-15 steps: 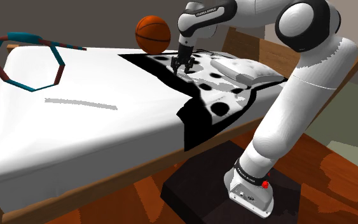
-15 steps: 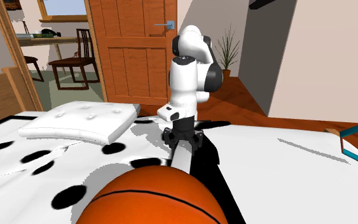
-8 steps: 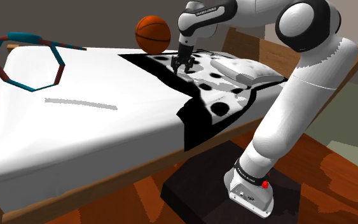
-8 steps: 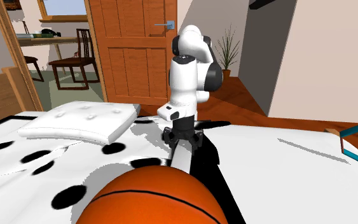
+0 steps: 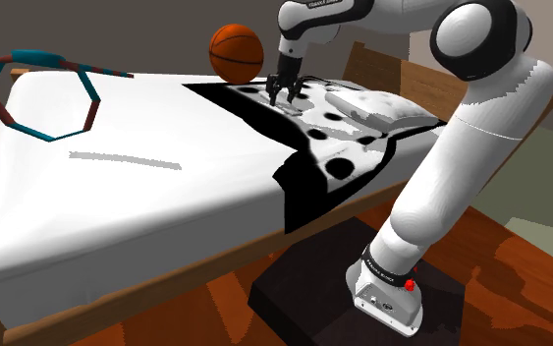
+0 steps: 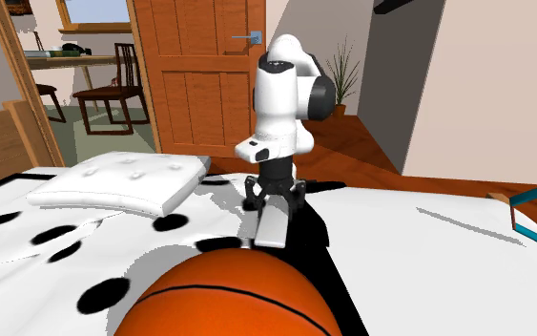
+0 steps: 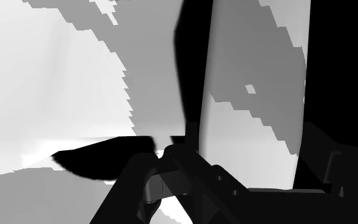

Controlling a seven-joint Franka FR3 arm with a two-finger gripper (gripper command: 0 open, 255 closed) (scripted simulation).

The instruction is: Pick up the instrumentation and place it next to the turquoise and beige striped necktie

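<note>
The gripper (image 6: 274,202) was clamped on the upper end of a flat grey slab (image 6: 272,229), the instrumentation. The slab hung from the gripper at a slant, and its lower end seemed just clear of the spotted bedcover (image 6: 28,239), though contact was hard to judge. An orange basketball (image 5: 237,52) sat near the gripper on one side and a white pillow (image 5: 372,106) on the other. The turquoise and reddish-brown necktie (image 5: 48,93) lay well apart from the gripper, across the white sheet (image 5: 146,197).

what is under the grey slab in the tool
The black-and-white spotted bed cover lies under the grey slab, which the tool grips. The cover is in view around the slab's lower end.
</note>
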